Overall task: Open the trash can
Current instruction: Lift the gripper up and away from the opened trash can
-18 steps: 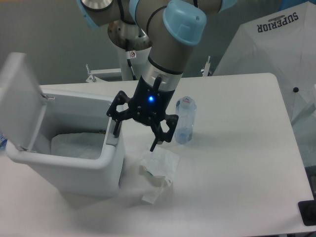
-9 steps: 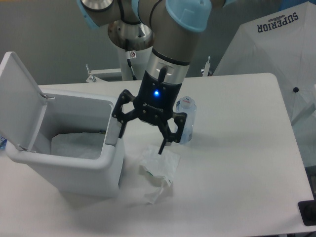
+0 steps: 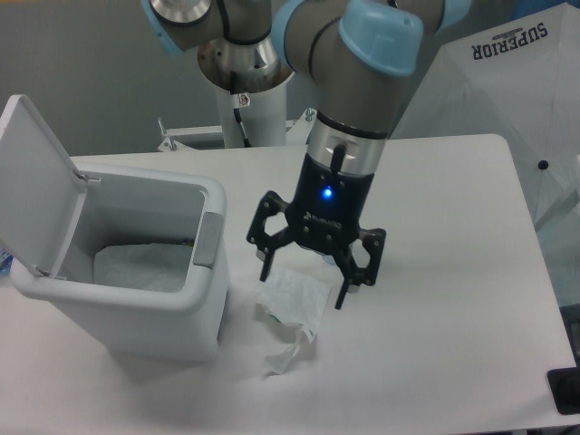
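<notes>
At the left of the frame the trash can (image 3: pixel 136 272) sits on the tabletop (image 3: pixel 453 272), its lid (image 3: pixel 36 186) swung upright: opening looks done. At centre, above crumpled paper (image 3: pixel 292 304), the gripper (image 3: pixel 305 288) hangs, fingers spread wide, holding nothing.

One legible marking: the word "SUPERIOR" in dark capital letters, printed on the white fabric panel (image 3: pixel 507 82) located above and to the right of the gripper (image 3: pixel 304 288), beyond the far table edge. The lettering runs at an upward slant toward the right. A small label on the robot base column (image 3: pixel 243 98), above and left of the gripper, is too small to read.
</notes>
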Motion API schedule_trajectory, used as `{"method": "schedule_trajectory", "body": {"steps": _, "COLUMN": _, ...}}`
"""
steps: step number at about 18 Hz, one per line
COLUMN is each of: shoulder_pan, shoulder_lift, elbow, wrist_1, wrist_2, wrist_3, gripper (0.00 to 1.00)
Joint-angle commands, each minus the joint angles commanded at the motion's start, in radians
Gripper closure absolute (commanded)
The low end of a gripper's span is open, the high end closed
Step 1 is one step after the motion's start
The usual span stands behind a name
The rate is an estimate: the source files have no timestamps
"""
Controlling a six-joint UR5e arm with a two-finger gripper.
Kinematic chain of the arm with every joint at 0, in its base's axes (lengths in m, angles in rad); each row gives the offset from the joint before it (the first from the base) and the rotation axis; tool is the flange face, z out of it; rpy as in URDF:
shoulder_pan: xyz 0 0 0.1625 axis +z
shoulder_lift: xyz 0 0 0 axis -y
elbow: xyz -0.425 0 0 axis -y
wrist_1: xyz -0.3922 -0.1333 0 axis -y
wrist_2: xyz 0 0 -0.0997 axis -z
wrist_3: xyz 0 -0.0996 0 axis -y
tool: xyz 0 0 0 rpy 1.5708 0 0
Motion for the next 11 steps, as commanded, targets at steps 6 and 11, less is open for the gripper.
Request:
{"method": "schedule_trajectory", "body": {"steps": 6, "shoulder_pan": 0.034, "shoulder_lift": -0.069, "elbow": 0.002, "wrist_1": -0.003, "wrist_2": 0.107, "wrist_3": 0.167, "gripper": 0.00}}
{"method": "schedule_trajectory", "body": {"steps": 11, "shoulder_pan": 0.075, "shoulder_lift": -0.117, "elbow": 0.003, "wrist_1": -0.021, "wrist_2": 0.222, "wrist_3": 0.280, "gripper": 0.00}}
